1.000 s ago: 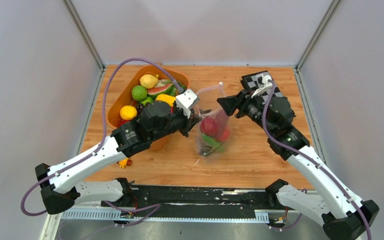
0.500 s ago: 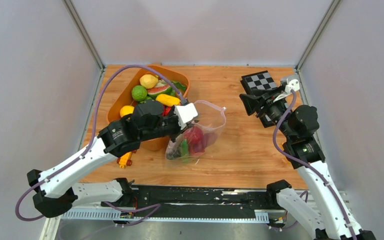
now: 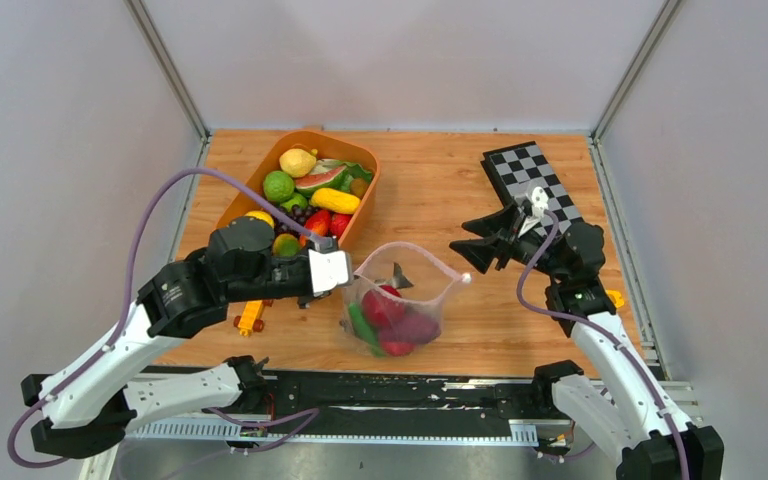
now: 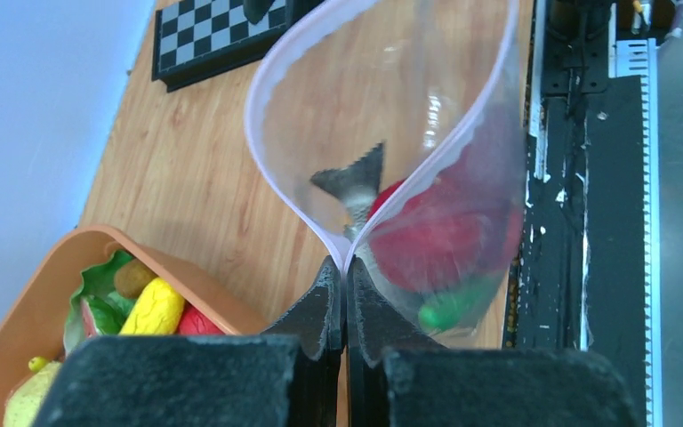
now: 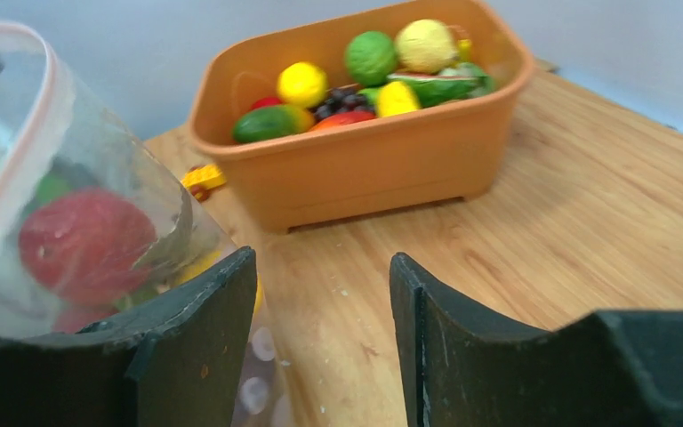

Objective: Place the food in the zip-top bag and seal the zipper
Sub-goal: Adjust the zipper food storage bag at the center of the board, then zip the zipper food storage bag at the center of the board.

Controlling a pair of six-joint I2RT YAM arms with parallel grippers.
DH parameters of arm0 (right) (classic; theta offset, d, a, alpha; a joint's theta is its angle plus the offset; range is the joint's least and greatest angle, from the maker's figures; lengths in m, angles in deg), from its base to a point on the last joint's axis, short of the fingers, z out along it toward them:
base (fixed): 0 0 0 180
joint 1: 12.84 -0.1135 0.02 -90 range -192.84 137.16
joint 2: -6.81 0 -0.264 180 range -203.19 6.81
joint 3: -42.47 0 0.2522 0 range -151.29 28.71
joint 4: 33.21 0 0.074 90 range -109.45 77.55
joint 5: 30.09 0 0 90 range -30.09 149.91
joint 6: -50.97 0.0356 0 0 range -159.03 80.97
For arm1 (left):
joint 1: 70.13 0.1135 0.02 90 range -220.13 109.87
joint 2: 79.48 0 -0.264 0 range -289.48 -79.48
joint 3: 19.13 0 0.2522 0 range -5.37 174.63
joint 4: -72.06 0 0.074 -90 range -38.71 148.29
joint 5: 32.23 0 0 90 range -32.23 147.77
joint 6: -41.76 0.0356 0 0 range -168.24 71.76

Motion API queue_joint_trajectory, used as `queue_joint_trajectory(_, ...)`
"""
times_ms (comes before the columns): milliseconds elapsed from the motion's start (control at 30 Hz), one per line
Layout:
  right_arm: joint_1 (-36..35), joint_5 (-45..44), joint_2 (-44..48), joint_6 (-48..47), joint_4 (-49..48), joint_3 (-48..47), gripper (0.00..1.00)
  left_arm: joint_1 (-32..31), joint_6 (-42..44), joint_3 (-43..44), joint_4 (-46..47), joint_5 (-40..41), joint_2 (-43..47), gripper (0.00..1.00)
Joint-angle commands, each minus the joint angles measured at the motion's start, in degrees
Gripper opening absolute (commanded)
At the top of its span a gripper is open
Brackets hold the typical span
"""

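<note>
Left arm: the left gripper has its jaws clamped together on one end of the mouth of the clear, crinkly plastic zip-top bag.
Right arm: the right gripper has its jaws apart and holds nothing. It stands just beside the free end of the mouth.
Bag place: near the front of the wooden tabletop, beside the orange oval plastic tub.
Zipper: the thin pinkish press strip gapes in a wide loop and is not closed.
Food: glossy red toy pieces and a green one lie at the bottom of the bag. More pieces stay in the tub.
Change: one second ago the right gripper was at the mouth. It then drew back over the chequered board and has now returned. Meanwhile the left arm carried the bag nearer to the arm bases.
Meaning: I judge that sealing comes next, and the right gripper must first take the free end.
</note>
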Motion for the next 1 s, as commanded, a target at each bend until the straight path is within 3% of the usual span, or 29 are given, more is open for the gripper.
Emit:
queue_joint_trajectory(0, 0.0, 18.9, -1.4, -7.0, -2.8, -2.1, 0.57, 0.1, 4.1, 0.2, 0.3, -3.1, 2.5, 0.0)
queue_joint_trajectory(67, 0.0, 21.4, -0.7, -9.4, 0.5, -3.0, 0.57, 0.1, 4.1, 0.1, 0.3, -2.4, 2.7, 0.0)
queue_joint_trajectory(200, 0.0, 14.4, 3.0, -11.3, 5.3, -3.8, 0.56, 0.0, 4.0, 0.0, 0.8, -2.0, 2.4, 0.0)
queue_joint_trajectory(400, 0.0, 11.7, 9.8, -14.1, 15.1, -4.9, 0.55, 0.0, 3.1, -0.6, 1.5, -0.5, 2.0, 0.0)
queue_joint_trajectory(567, 0.0, 8.9, 16.0, -5.3, 10.8, 1.0, 0.54, 0.1, 1.8, -2.1, 3.6, 2.8, 3.0, 0.0)
queue_joint_trajectory(733, -1.8, 10.9, 21.7, -1.0, 1.6, 7.0, 0.59, 0.5, -1.8, -4.1, 9.5, 12.7, 3.6, 0.0)
queue_joint_trajectory(967, -11.9, 9.8, 17.0, -13.1, 11.2, 3.2, 0.6, 2.6, -6.9, -5.1, 15.2, 18.0, 1.6, 0.0)
